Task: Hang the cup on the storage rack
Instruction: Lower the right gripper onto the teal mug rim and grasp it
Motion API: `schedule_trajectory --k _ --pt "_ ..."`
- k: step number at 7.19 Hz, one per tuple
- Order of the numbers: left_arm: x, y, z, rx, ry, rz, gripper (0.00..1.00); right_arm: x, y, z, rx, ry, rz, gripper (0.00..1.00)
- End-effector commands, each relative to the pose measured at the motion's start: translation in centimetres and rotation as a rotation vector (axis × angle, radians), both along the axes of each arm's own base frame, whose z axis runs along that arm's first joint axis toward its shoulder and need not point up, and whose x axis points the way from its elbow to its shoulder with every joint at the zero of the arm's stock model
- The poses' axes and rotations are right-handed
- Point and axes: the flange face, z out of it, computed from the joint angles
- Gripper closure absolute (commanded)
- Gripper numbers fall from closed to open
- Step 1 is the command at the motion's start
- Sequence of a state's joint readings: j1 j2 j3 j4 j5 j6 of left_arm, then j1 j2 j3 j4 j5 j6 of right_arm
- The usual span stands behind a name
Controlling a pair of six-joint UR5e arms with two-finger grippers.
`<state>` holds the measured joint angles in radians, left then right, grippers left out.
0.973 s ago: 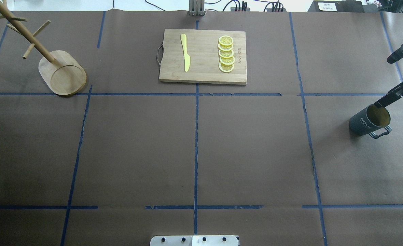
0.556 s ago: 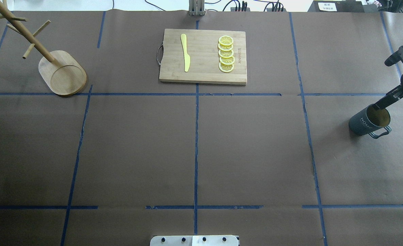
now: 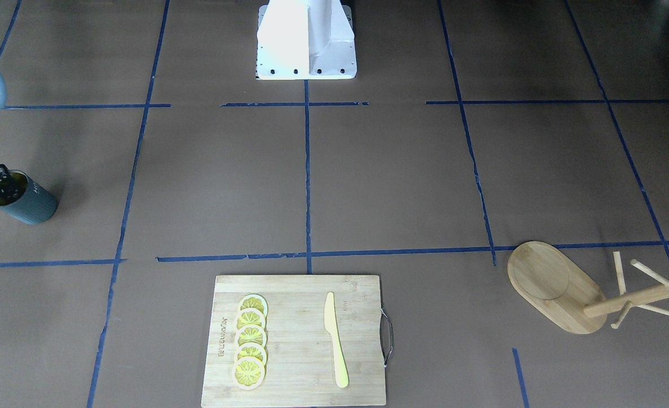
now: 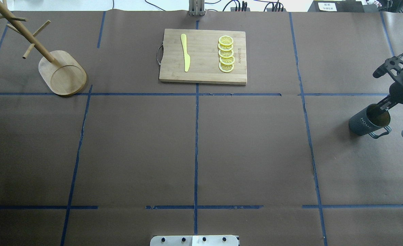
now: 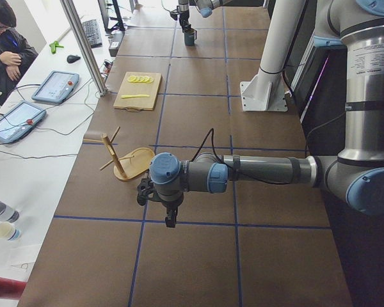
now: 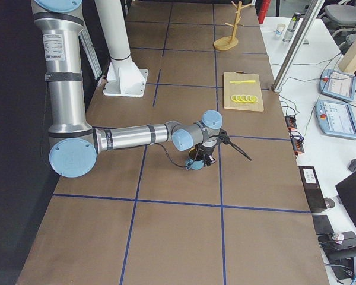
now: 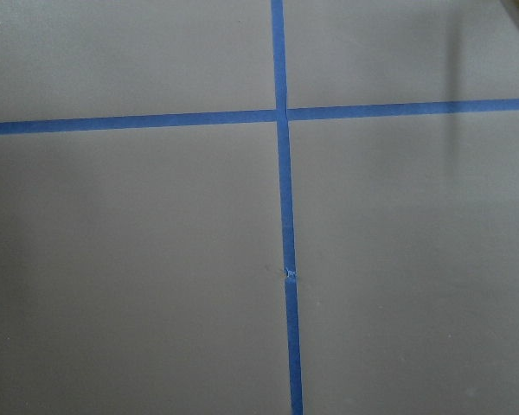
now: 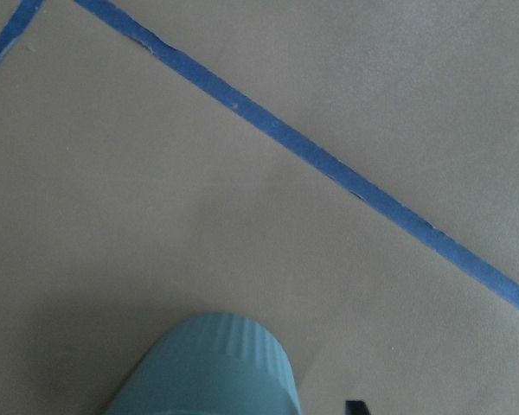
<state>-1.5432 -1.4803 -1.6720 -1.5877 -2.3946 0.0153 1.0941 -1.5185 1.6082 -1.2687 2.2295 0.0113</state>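
Observation:
The cup [image 4: 365,123], dark teal-grey with a yellow inside and "HOME" lettering, stands upright at the table's right edge, its handle toward the robot. It also shows in the front view [image 3: 28,201] and as a ribbed body in the right wrist view [image 8: 208,367]. My right gripper [image 4: 380,106] is at the cup's far rim, closing, with one finger inside the cup and one outside. The storage rack [image 4: 63,73], a bamboo mug tree on an oval base, stands at the far left [image 3: 550,286]. My left gripper [image 5: 163,208] shows only in the exterior left view, over bare table; it is empty, but I cannot tell whether it is open or closed.
A bamboo cutting board [image 4: 203,56] with a yellow knife [image 4: 185,53] and several lemon slices [image 4: 226,54] lies at the far centre. The robot base [image 3: 306,39] is at the near centre. Blue tape lines cross the brown table cover.
My right wrist has come down and in toward the cup, and its finger reaches deeper inside the rim. The cup and rack have not moved.

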Motion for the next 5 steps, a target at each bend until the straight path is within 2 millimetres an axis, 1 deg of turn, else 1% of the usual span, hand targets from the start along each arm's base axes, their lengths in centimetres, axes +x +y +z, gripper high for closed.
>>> schedule_trajectory --k 1,2,4,5 --pt "0.0 0.0 -0.1 0.002 0.0 0.0 0.0 -0.1 0.0 -0.1 -0.005 -0.002 0.007 0.98" --pt "0.0 0.0 -0.1 0.002 0.0 0.0 0.0 -0.1 0.0 -0.1 -0.012 -0.005 0.008 1.0" --pt "0.1 0.0 -0.2 0.003 0.0 0.002 0.0 0.2 0.2 -1.2 -0.009 -0.013 0.018 1.0" --pt "0.0 0.0 -0.2 0.005 0.0 0.0 0.0 0.2 0.2 -1.8 -0.063 -0.015 0.077 1.0"
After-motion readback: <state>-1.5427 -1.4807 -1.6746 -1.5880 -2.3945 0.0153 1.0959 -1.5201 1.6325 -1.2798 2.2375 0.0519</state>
